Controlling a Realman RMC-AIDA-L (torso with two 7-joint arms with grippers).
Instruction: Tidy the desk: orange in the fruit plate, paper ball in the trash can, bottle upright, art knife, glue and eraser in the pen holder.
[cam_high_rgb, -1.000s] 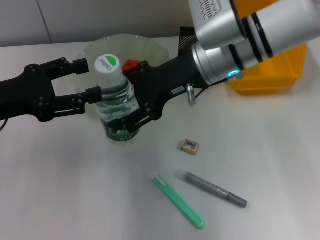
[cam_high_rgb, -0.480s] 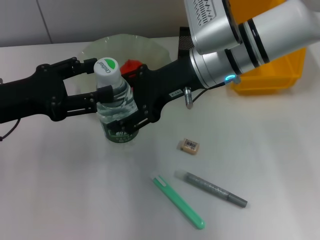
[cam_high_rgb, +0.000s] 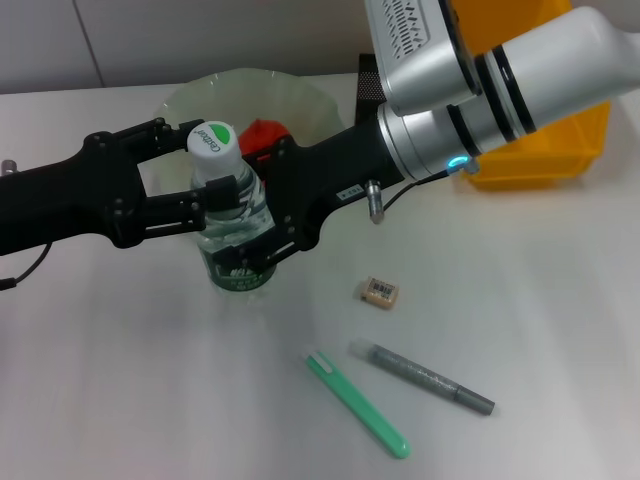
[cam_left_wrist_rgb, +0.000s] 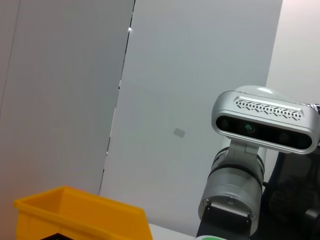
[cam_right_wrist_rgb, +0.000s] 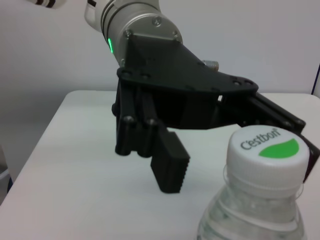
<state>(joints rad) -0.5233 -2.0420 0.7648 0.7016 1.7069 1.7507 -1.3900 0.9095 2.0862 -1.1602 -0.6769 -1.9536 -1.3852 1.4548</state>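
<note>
One clear plastic water bottle (cam_high_rgb: 231, 218) with a green label and a white cap stands upright at centre left of the head view, its ribbed sides catching the light. Two black grippers meet around it. The right gripper (cam_high_rgb: 252, 232) reaches in from the upper right on a silver arm and is closed on the bottle's body; the left gripper (cam_high_rgb: 197, 165) comes in from the left edge with its fingers spread wide apart either side of the neck — one toothed pad (cam_right_wrist_rgb: 170, 163) shows clear of the cap in the right wrist view.

Behind the bottle sits one pale green translucent fruit plate (cam_high_rgb: 300, 99) with a wavy rim, holding one red-orange orange (cam_high_rgb: 264, 131), mostly hidden by the grippers. One black mesh pen holder (cam_high_rgb: 368, 82) peeks out behind the right arm, and one bright yellow plastic trash can (cam_high_rgb: 545, 150) fills the upper right.

On the white desk (cam_high_rgb: 540, 300) in the lower middle lie three small things — one beige eraser (cam_high_rgb: 380, 291) with a barcode sticker, one slim green art knife (cam_high_rgb: 357, 404) and one grey glue stick (cam_high_rgb: 421, 377).
</note>
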